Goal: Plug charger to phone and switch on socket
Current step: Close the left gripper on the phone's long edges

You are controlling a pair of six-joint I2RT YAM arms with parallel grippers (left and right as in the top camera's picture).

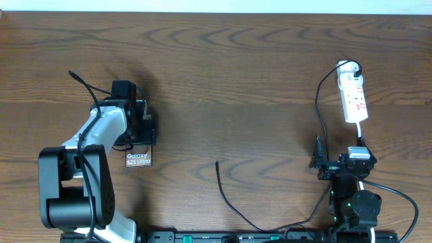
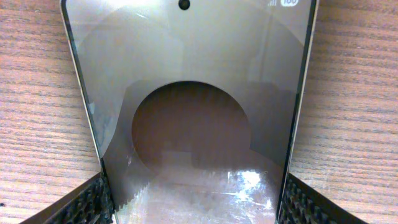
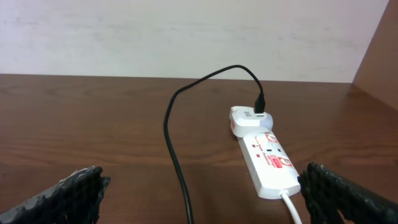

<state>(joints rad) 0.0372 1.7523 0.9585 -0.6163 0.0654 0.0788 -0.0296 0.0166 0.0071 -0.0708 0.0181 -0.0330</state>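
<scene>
The phone (image 1: pixel 138 159) lies flat on the wooden table at the left, its "Galaxy S25 Ultra" text showing. My left gripper (image 1: pixel 138 133) is shut on the phone; in the left wrist view both fingers (image 2: pixel 194 208) press its long edges and the screen (image 2: pixel 193 93) fills the frame. The charger's black plug tip (image 1: pixel 217 163) lies free on the table at centre front. Its cable (image 3: pixel 174 143) runs up to a white adapter in the socket (image 1: pixel 354 98), a white power strip also shown in the right wrist view (image 3: pixel 267 158). My right gripper (image 3: pixel 202 199) is open and empty, just short of the strip.
The strip's white cord (image 1: pixel 362 135) runs back toward the right arm base (image 1: pixel 354 202). The black cable loops along the front table edge (image 1: pixel 270 228). The left arm base (image 1: pixel 67 189) stands at the front left. A pale wall lies beyond the far table edge.
</scene>
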